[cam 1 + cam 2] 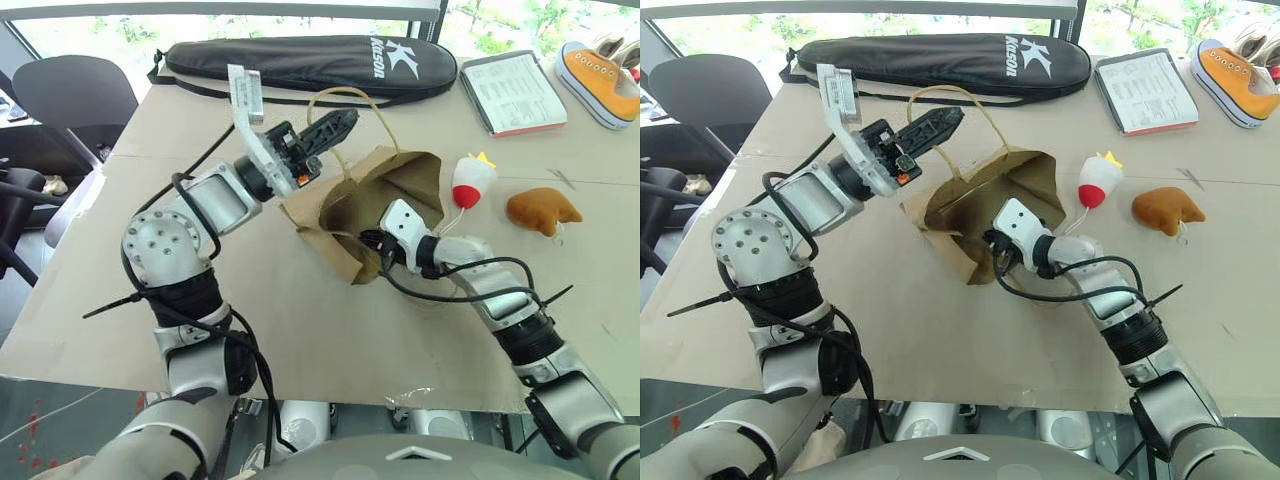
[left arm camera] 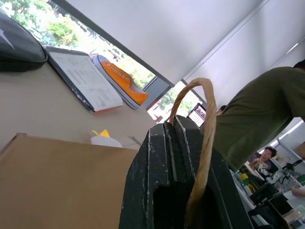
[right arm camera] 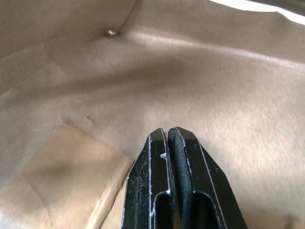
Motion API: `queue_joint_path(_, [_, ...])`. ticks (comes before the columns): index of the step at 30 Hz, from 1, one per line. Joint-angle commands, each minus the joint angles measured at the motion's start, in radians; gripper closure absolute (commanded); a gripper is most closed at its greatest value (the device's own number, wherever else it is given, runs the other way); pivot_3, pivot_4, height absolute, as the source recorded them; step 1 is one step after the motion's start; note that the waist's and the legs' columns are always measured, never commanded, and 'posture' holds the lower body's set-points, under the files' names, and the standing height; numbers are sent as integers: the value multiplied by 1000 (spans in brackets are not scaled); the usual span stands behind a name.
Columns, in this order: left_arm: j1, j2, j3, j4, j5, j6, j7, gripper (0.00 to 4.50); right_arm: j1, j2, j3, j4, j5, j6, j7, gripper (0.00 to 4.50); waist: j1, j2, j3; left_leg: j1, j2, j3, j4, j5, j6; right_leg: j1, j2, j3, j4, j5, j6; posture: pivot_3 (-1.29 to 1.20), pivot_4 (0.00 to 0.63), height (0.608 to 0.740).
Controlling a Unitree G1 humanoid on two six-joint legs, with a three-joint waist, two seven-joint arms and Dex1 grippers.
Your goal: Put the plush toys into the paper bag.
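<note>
Behind both pairs of jaws, the black racket case (image 1: pixel 310 62) is lying at the table's (image 1: pixel 300 330) far edge, white lettering partly readable as "K…son". Between the jaws, the paper bag (image 1: pixel 370 205) is sitting mouth-up: the left gripper (image 1: pixel 340 124) is pinching one twine handle (image 2: pixel 206 138), probably holding the mouth open, while the right gripper (image 3: pixel 169 136), fingers pressed together and empty, is reaching inside against the paper, likely spreading it. Beyond the right jaws, outside the bag, the white-and-red plush toy (image 1: pixel 473 181) and orange-brown plush toy (image 1: pixel 541 209) are waiting.
</note>
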Motion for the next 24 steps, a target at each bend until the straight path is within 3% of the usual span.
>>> queue_joint_path(1, [-6, 24, -22, -27, 9, -29, -1, 4500, -17, -14, -90, -200, 72, -16, 29, 4473, 0, 0, 0, 0, 0, 0, 0, 0, 0, 0, 0, 0, 0, 0, 0, 0, 150, 740])
queue_joint_path(6, [-4, 34, -49, -22, 56, -64, 13, 4500, -47, -19, -259, -384, 277, 126, 26, 4473, 3, 0, 0, 0, 0, 0, -1, 0, 0, 0, 0, 0, 0, 0, 0, 0, 150, 740])
queue_joint_path(7, [-5, 32, -51, -19, 63, -70, 20, 4500, -49, -38, -288, -415, 307, 160, 24, 4245, 3, 0, 0, 0, 0, 0, -1, 0, 0, 0, 0, -1, 0, 0, 0, 0, 150, 740])
queue_joint_path(9, [-6, 37, -51, -14, 73, -80, 24, 4500, -49, -80, -355, -475, 370, 226, 16, 3706, 7, 0, 0, 0, 0, 0, -1, 0, 0, 0, -1, -1, 0, 0, 0, 0, 150, 740])
queue_joint_path(11, [-4, 49, -38, -14, 77, -88, 27, 4500, -44, -132, -447, -515, 422, 299, -17, 2652, 9, 0, 0, 0, 0, 0, -1, 0, 0, 0, -1, -1, 0, 0, 0, 0, 150, 740])
queue_joint_path(12, [-2, 54, -31, -15, 77, -91, 29, 4500, -39, -159, -479, -526, 436, 329, -28, 2357, 9, 0, 0, 0, 0, 0, -1, 0, 0, 0, -1, -1, 0, 0, 0, 0, 150, 740])
queue_joint_path(13, [0, 59, -25, -15, 76, -93, 31, 4500, -43, -179, -499, -510, 403, 343, -67, 2131, 10, 0, 0, 0, 0, 0, -1, 0, 0, 0, -1, -1, 0, 0, 0, 0, 150, 740])
queue_joint_path(17, [8, 65, -28, -19, 79, -112, 37, 4500, -98, -217, -440, -310, 145, 400, -325, 285, 5, 0, 0, 1, 0, 1, -1, 0, 0, 0, -1, 0, 0, 0, 0, 0, 150, 740])
queue_joint_path(24, [16, 53, -48, -36, 87, -144, 37, 4500, -255, -137, -344, 29, -3, 557, -470, 285, -3, 0, 0, -1, 0, 3, -2, 0, 0, -3, 0, 2, 0, 0, 0, 0, 150, 740])
